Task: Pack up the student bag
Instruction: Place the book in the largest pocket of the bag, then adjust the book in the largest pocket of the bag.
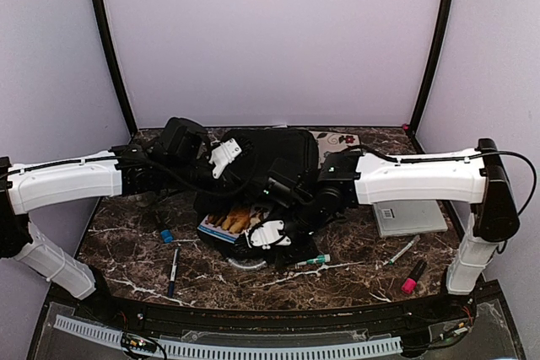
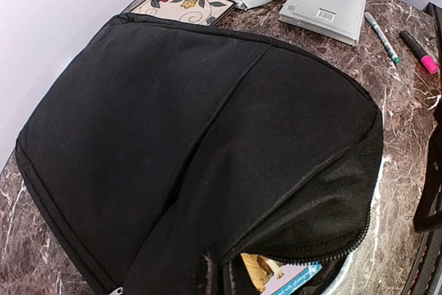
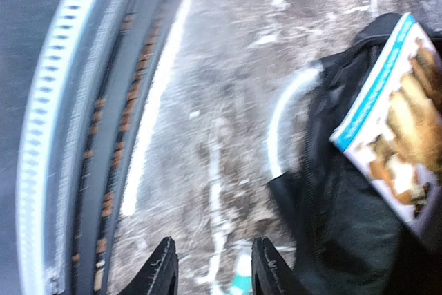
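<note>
With the student bag (image 1: 278, 153) lying mid-worktop (image 1: 354, 280), the left gripper (image 1: 226, 158) closed above it and the right gripper (image 3: 213, 274) part-open and empty beside its mouth, the protruding book (image 1: 229, 221) risked sliding out if snagged.

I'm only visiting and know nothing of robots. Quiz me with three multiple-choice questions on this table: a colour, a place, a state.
1. The student bag is: A black; B red; C blue.
2. The pink highlighter lies: A on the bag; B inside the bag; C on the table, near right corner.
3. The picture book: A is zipped away; B sticks out of the open bag; C stands upright.
A: black fabric all over. C: it rests on bare marble. B: its corner shows past the zip.
</note>
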Available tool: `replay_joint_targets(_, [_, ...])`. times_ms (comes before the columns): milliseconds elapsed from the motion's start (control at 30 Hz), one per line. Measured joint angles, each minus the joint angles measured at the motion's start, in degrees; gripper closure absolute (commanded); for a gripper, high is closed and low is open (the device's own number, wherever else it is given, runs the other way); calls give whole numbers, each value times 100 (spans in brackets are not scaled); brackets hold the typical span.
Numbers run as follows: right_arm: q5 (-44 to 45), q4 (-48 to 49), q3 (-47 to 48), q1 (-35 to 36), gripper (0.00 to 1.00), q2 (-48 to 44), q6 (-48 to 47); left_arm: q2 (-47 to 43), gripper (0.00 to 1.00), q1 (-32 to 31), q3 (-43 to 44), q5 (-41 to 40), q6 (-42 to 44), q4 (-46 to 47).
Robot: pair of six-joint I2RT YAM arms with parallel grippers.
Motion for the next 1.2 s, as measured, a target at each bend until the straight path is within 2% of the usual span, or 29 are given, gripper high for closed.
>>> replay_joint_targets(67, [433,278,52,162,59,107,46,0,100,50,0,72,-76,0])
replay_joint_targets(267, [1537,896,595,468,59,767,157,0,100,74,0,162,-173,0])
replay_joint_targets(667, [2885,1812,1119,761,59,1755,304,-160,100,81,0,175,-203,-9])
replay_joint_targets(1000, [3637,2199,1115,741,70,1934,264,-247,100,85,0,173,-201,-15])
replay_joint_targets(1200, [4013,2490,1029,603,73,1945,122,-249,100,85,0,173,-203,-15])
